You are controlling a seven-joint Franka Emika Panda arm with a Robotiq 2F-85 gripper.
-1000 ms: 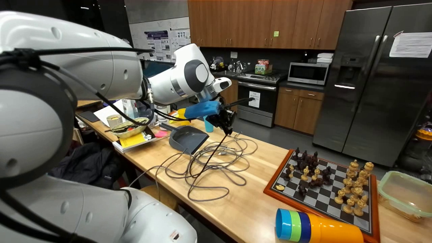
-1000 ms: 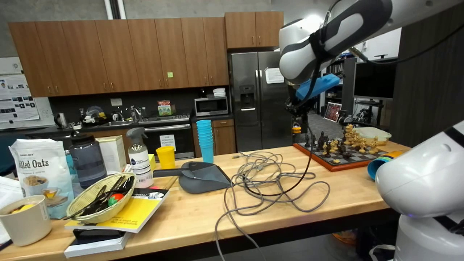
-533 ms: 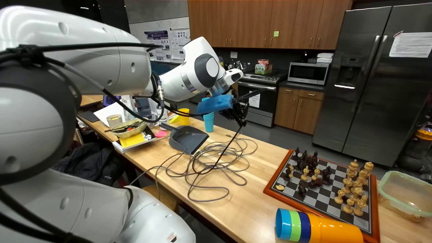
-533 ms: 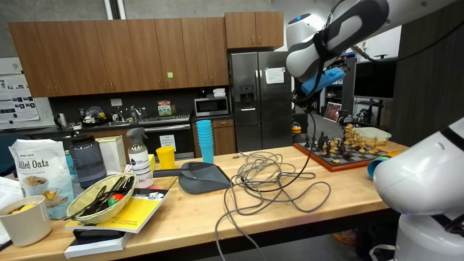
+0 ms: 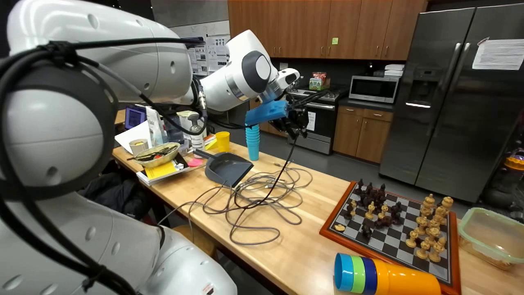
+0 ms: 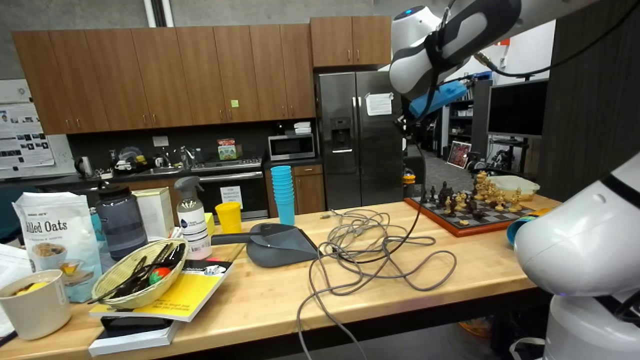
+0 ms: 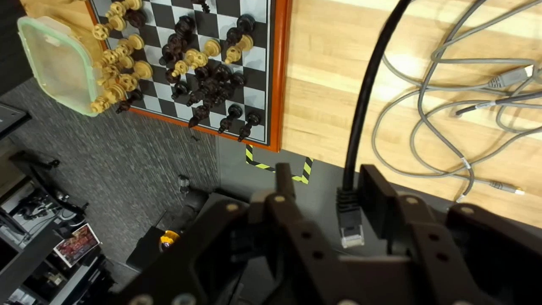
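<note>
Wicker basket [image 6: 117, 267]: left end of the table [image 6: 270, 320], on a yellow book [image 6: 185, 295].
Spray bottle [image 6: 195, 230]: upright, right of and behind the basket; yellow cup [image 6: 230, 217] farther right.
Dustpan [image 6: 280, 245]: flat, handle to the left; blue cup stack [image 6: 284, 197] upright just behind.
Gray cables [image 7: 508, 78]: loose coil mid-table, running over the near edge.
Gripper [image 7: 325, 176]: well above the table, between gray cables and chessboard [image 7: 279, 84]; jaws partway apart, not clamped on anything.
Black Ethernet cable [image 7: 364, 101]: plug [image 7: 350, 220] between the fingers in wrist view, gap to one, right up beside the other, contact unclear; cable drops to the table, loops in among the gray cables.
Chess pieces [image 7: 207, 87]: dark and light, on the chessboard, right part of table.
Nested cups [image 5: 389, 274]: on their side, chessboard's near edge.
Green-rimmed container [image 7: 61, 70]: right end, just beyond the chessboard.
</note>
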